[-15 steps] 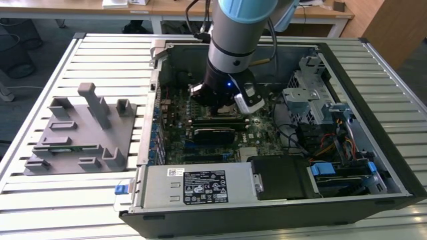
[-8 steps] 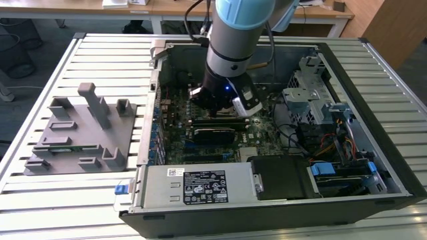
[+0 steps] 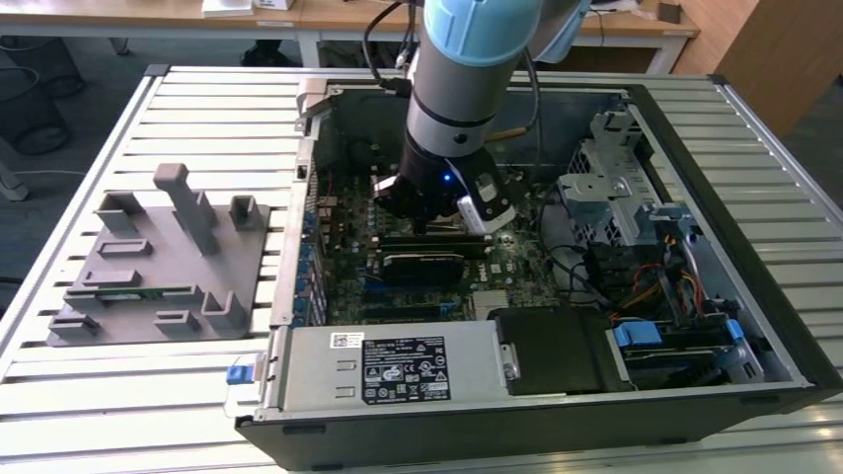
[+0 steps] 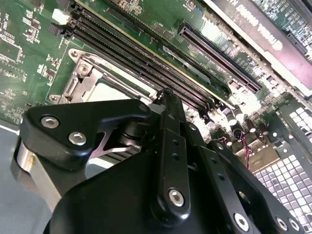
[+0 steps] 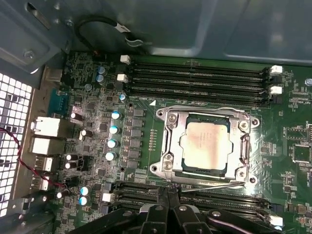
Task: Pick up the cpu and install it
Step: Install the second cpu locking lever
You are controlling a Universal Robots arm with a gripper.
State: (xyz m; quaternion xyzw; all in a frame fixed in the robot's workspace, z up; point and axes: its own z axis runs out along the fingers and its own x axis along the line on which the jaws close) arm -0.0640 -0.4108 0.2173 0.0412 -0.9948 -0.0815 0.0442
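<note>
The cpu (image 5: 205,146) sat flat in its socket (image 5: 207,146), a small square w/ a dull silvery-beige metal top & a thin pale rim, dark border round it. The socket's frame was bright stamped metal w/ round screw heads at the corners and a thin wire lever along one edge. In the second wrist view a corner of that same socket (image 4: 90,80) peeked out from behind the black linkage, pale cpu top (image 4: 105,91) just showing.

Gripper (image 5: 168,195) hung just off the socket's edge, over the dark memory slots beside it, not touching the cpu. Its two black fingertips (image 5: 171,194) were pressed together, clenched on nothing. Matte black link arms w/ shiny bolts spread out behind them.

Around the socket: green motherboard (image 5: 287,175), glossy, dotted w/ tiny parts. Long black memory slots (image 5: 195,78) w/ white end clips ran on the socket's far side, more on the gripper's side. Blue-topped cylindrical capacitors (image 5: 114,129) stood in a column beside the socket. Beyond those, metal port blocks & a perforated grille.

In the exterior view the arm (image 3: 455,99), grey tube w/ pale blue joint, reached down into the open pc case (image 3: 737,296), gripper (image 3: 428,222) low over the board. A grey moulded tray (image 3: 145,267) w/ upright pegs lay on the slatted metal table (image 3: 79,395), outside the case, toward the exterior view's left. A boxy silver power supply (image 3: 389,365) filled the case's near edge.
</note>
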